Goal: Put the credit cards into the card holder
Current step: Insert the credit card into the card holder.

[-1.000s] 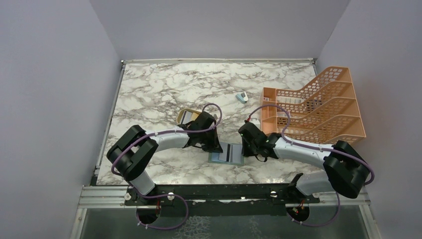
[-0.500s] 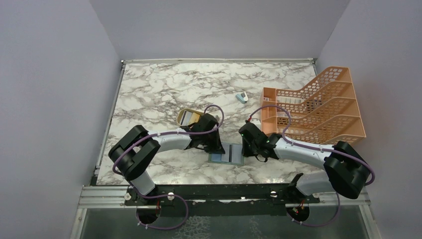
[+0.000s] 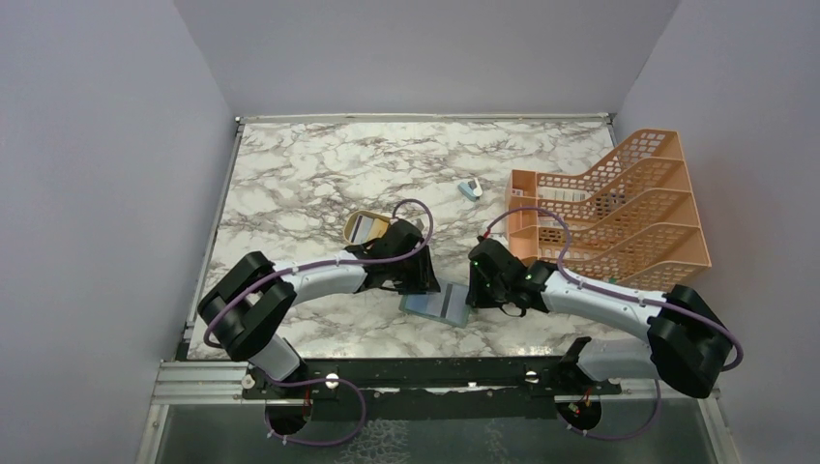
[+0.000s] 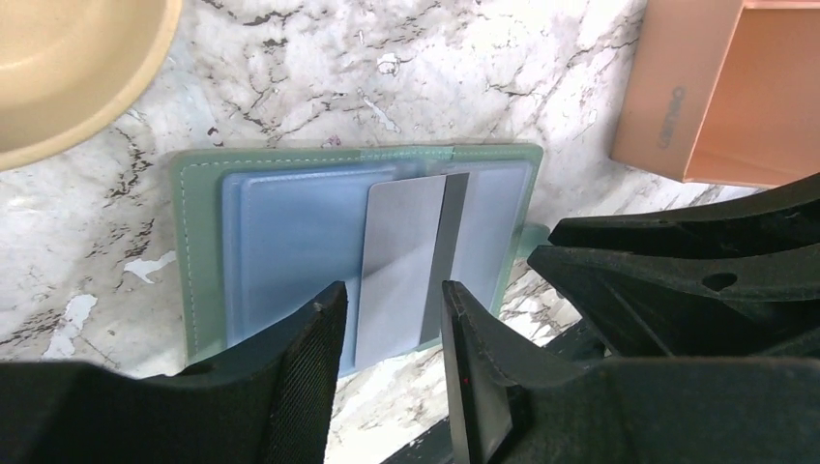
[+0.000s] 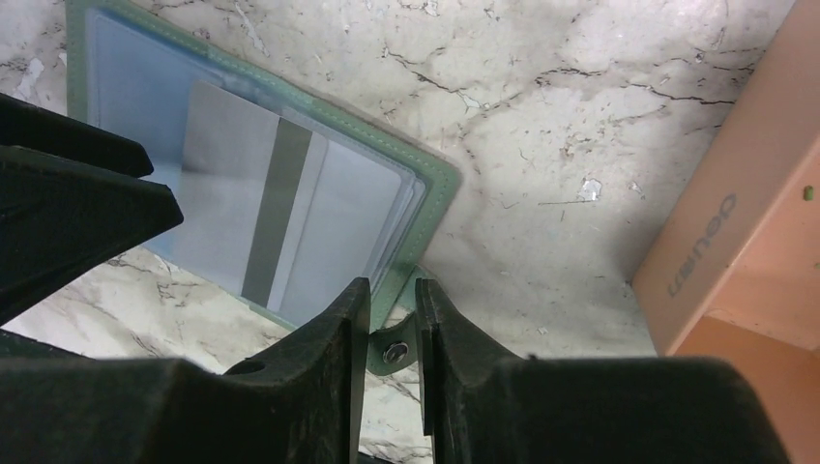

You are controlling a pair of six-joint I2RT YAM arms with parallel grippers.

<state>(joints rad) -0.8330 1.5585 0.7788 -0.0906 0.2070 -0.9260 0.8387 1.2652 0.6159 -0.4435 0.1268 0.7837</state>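
Snag risk: my left gripper (image 4: 387, 300) sits part-open, straddling the pale grey, dark-striped credit card (image 4: 401, 261), which is only partway into the flat grey-green card holder (image 4: 290, 242) on the marble table (image 4: 464, 68). Meanwhile my right gripper (image 5: 392, 290) pinches its snap tab (image 5: 392, 350). A crooked push probably jams a corner.

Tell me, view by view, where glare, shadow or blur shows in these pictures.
Top external: even light, soft shadows, the card holder small. Left wrist: the grey card crisp, the left pincer dark. Right wrist: a pale sheen washes across the card, the right pincer nearly black.
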